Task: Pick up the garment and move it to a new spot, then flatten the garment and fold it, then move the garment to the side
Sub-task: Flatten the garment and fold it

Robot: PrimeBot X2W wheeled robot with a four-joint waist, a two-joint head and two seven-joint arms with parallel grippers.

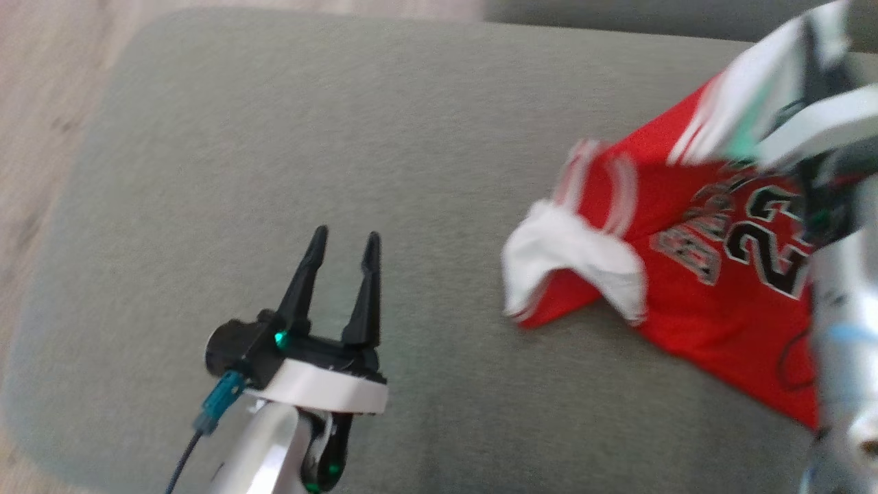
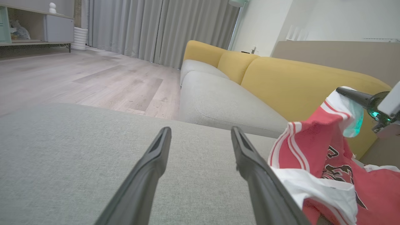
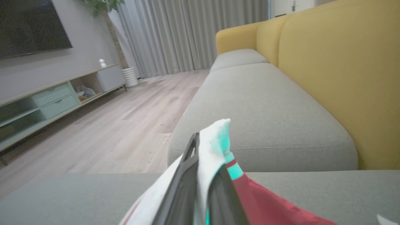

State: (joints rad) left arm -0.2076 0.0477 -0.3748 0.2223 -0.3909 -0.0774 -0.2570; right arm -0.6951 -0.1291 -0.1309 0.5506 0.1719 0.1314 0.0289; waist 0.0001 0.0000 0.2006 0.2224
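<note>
– Grey cushion point(image 1: 274, 137) takes up most of the head view, with pale wood floor point(image 1: 41, 103) along its left edge. What lies on it?
– The jersey point(image 1: 720, 302), at the right side. It is red and crumpled, lettering and number facing up. One white sleeve point(image 1: 569, 254) flops out toward the middle of the cushion.
– And the tools?
– The left tool point(image 1: 345, 240) hovers at the lower centre-left, fingers spread wide with nothing between them, well apart from the jersey. The right tool point(image 1: 816, 48) is a blur in the top right corner, with the other white sleeve drawn up to it. I can't make out the grip itself from there.
– Left wrist view?
– The cushion runs below the two spread fingers, with bare cloth between them. The jersey point(image 2: 315, 140) shows at the right, behind the right-hand finger. Its striped sleeve rises to the right tool point(image 2: 342, 91), whose tips pinch the white hem above the cushion. Behind are a sofa point(image 2: 297, 84) with a yellow back and grey seats, the floor, and grey curtains point(image 2: 140, 28).
– Right wrist view?
– The right tool point(image 3: 204, 150) is clamped tight on the white sleeve cloth, which sticks up past the tips, tinted by a green glow. The jersey's red body point(image 3: 268, 206) falls away to the lower right, over the cushion. Beyond are the sofa, the curtains, a TV point(image 3: 31, 25) on the wall and a low cabinet point(image 3: 47, 100) beneath it.
</note>
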